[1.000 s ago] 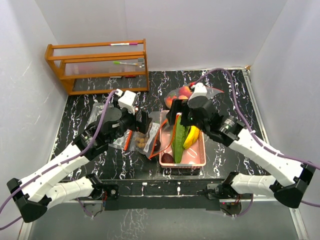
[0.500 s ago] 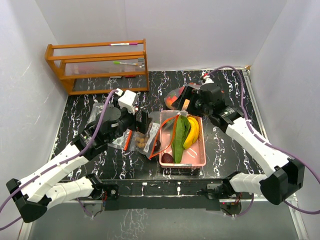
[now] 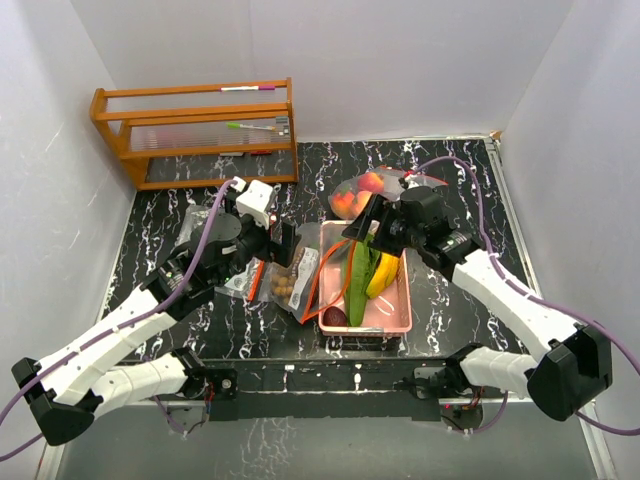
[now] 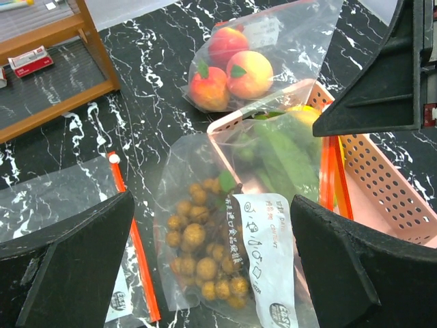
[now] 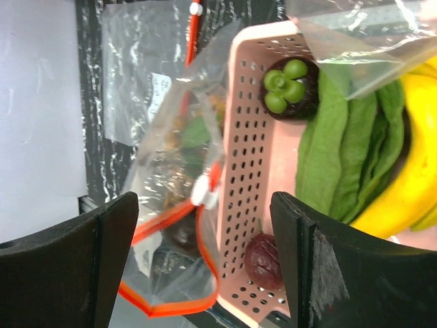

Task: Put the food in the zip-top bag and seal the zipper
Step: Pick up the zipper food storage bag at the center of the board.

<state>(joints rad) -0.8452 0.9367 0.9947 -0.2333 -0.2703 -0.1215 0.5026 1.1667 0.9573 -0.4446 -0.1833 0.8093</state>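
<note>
A zip-top bag (image 3: 292,278) holding a tan longan bunch (image 4: 205,249) lies left of the pink basket (image 3: 406,298). Its orange zipper (image 5: 179,290) gapes open against the basket wall (image 5: 247,137). The basket holds green leaves (image 5: 341,154), yellow bananas (image 5: 413,181) and dark purple fruits (image 5: 265,262). A second bag with orange and red round fruits (image 3: 356,195) lies behind the basket. My left gripper (image 3: 285,245) hovers open above the longan bag (image 4: 212,205). My right gripper (image 3: 362,226) is open over the basket's left edge and the bag mouth (image 5: 205,205), with nothing between its fingers.
A wooden rack (image 3: 200,130) stands at the back left. An empty clear bag with an orange zipper (image 4: 61,198) lies on the black marbled table (image 3: 180,320) left of the longan bag. White walls close in on both sides.
My right arm swung back toward the round-fruit bag, then came forward and left again over the basket's left edge, its jaws narrowing a little. The left arm has held still.
</note>
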